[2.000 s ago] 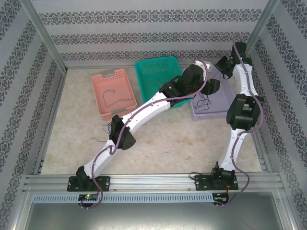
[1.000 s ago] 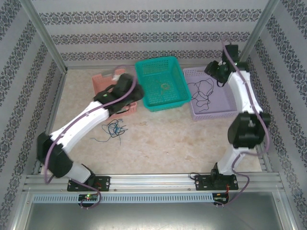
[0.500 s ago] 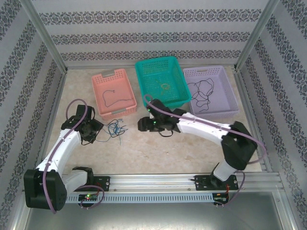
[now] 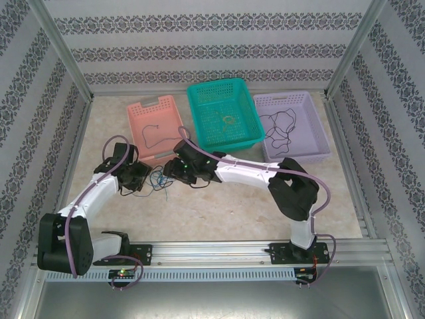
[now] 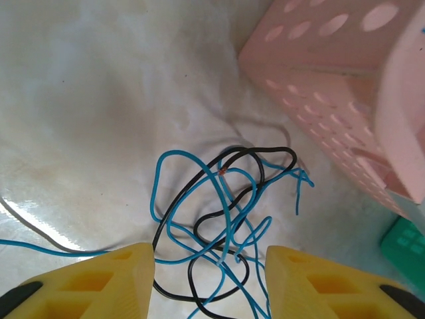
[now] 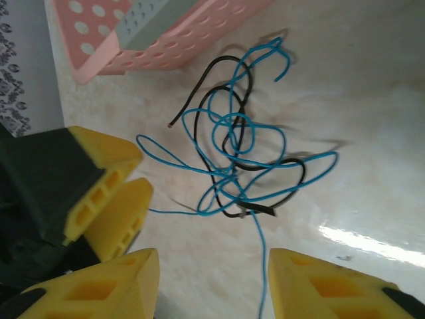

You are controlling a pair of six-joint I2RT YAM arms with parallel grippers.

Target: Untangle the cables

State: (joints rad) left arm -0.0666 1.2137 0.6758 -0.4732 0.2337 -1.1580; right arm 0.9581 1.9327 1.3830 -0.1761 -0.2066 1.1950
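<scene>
A tangle of thin blue and black cables (image 4: 159, 178) lies on the table just in front of the pink basket (image 4: 174, 151). My left gripper (image 4: 144, 178) is at its left side and my right gripper (image 4: 171, 173) at its right, facing each other. In the left wrist view the left gripper (image 5: 210, 279) is open, with loops of the cables (image 5: 219, 206) lying between its yellow fingers (image 5: 99, 279). In the right wrist view the right gripper (image 6: 212, 286) is open too; one blue strand (image 6: 261, 266) runs out of the tangle (image 6: 239, 159) between its fingers.
The pink basket holds a black wire (image 4: 159, 136). A teal basket (image 4: 199, 100) and a purple basket (image 4: 312, 109) with a black wire (image 4: 279, 129) stand behind. The left gripper's fingers (image 6: 109, 183) sit close beside my right one. Metal frame posts flank the table.
Both arms have swung down from the baskets to the tangle. Over the last half second the right gripper moved left and the left gripper moved right, closing in on it.
</scene>
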